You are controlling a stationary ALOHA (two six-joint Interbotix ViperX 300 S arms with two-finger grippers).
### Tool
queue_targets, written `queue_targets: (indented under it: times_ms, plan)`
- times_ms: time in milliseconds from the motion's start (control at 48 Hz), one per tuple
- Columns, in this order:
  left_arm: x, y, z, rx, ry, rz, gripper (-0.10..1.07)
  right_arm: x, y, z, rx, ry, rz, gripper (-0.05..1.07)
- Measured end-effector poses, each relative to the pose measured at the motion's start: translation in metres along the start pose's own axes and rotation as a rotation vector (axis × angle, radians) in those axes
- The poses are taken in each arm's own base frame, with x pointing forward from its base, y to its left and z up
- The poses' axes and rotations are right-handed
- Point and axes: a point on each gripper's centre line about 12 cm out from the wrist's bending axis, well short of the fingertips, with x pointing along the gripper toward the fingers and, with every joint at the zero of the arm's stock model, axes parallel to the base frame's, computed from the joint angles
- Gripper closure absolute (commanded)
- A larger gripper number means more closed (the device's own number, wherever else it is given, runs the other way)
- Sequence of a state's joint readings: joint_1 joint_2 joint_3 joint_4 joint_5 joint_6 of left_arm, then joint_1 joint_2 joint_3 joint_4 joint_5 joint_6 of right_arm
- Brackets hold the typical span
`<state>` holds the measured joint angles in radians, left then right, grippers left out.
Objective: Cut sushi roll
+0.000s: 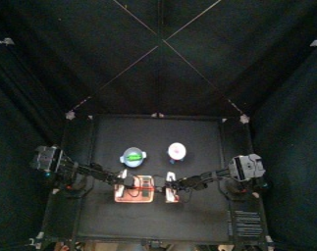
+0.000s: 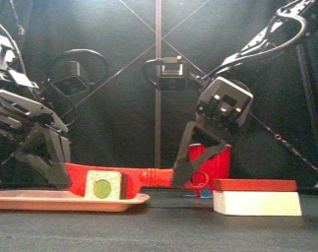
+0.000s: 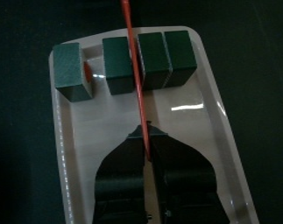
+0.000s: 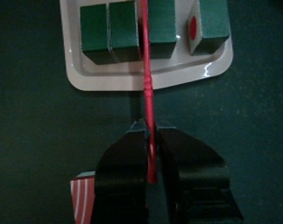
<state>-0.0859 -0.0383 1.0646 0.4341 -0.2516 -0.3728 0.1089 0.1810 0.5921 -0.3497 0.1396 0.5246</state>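
The sushi roll [image 3: 150, 58] lies as several dark green blocks side by side on a pale tray [image 3: 214, 131], and it shows again in the right wrist view [image 4: 123, 26]. From the front, one piece [image 2: 106, 185] shows a pale face with a green middle on the reddish-orange board [image 2: 30, 200]. A thin red knife [image 3: 131, 61] runs edge-on between the blocks. My left gripper [image 3: 140, 131] is shut on it. My right gripper [image 4: 147, 127] is also shut on the red knife's handle. In the front view both grippers [image 2: 59, 177] [image 2: 188, 177] hang at the red knife's [image 2: 122, 177] two ends.
A green-and-white dish [image 1: 132, 155] and a white dish [image 1: 177, 150] sit behind the board [image 1: 127, 196]. A red-topped white box [image 2: 257, 197] stands at the front right, close to the right gripper. A red container [image 2: 212, 157] is behind it.
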Motion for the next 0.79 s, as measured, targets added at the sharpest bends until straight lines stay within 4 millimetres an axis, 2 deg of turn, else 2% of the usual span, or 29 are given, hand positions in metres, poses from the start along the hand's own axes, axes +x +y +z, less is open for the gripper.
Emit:
queue_targets:
  times_ms: [250, 792]
  plan:
    - [0.0063, 0.0015, -0.0009, -0.001, 0.021, 0.003, 0.64, 0.0012, -0.0002, 0.0002, 0.005, 0.008, -0.004, 0.61]
    - [0.0055, 0.0043, 0.0003, -0.003, 0.036, 0.019, 0.64, 0.0006, -0.0027, 0.0016, 0.011, 0.009, -0.010, 0.61]
